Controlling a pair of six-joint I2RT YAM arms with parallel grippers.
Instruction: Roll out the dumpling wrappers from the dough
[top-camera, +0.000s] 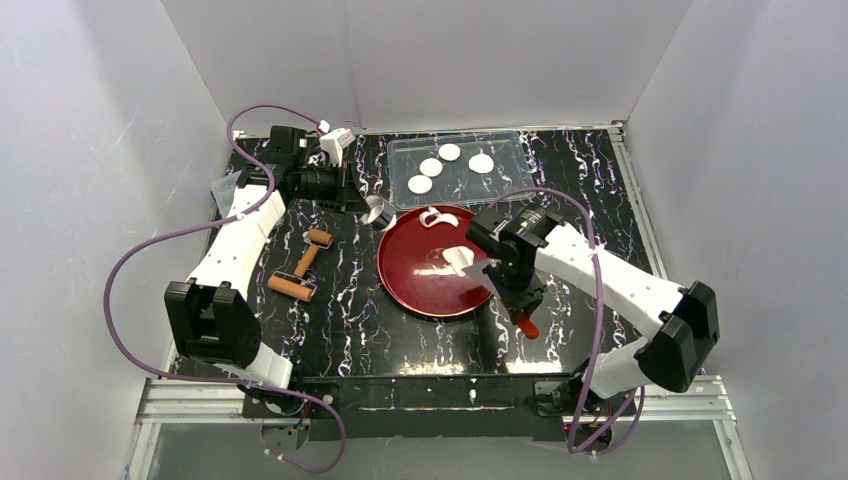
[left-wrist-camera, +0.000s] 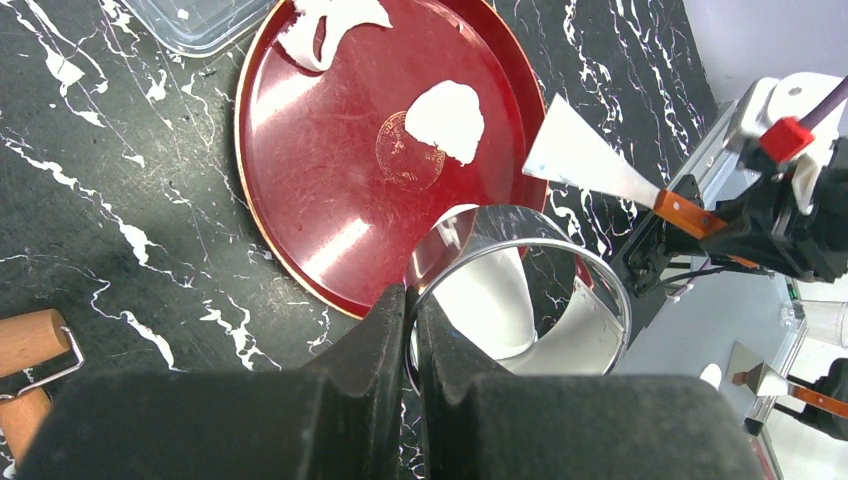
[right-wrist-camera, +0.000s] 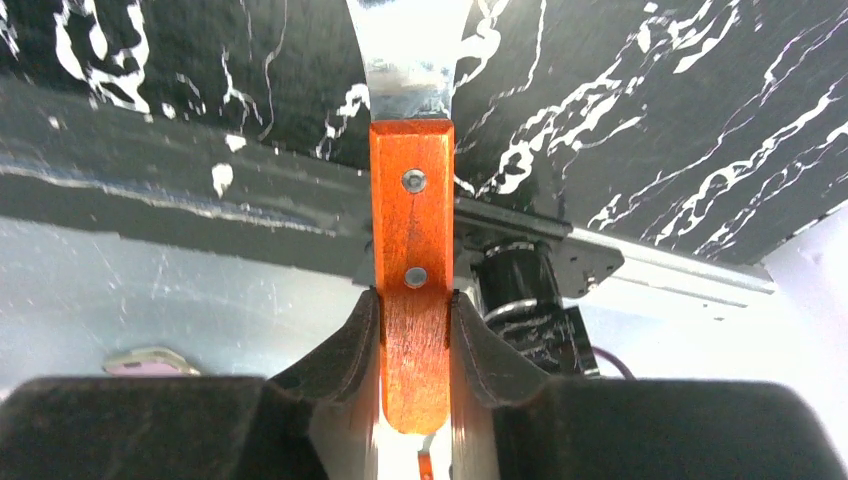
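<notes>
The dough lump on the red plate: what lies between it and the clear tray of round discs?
A ragged dough scrap, lying at the plate's far edge; the top view shows it.

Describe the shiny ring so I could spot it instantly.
Start at the big red plate on the black marbled table. At its far-left rim, the left gripper pinches a short metal ring. It alone is hollow and mirror-bright; the nearby roller is brown wood.

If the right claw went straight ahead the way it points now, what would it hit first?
Probably the dough lump on the red plate: the scraper in the right claw aims its blade there. Height is unclear, so the blade may touch the plate first.
</notes>
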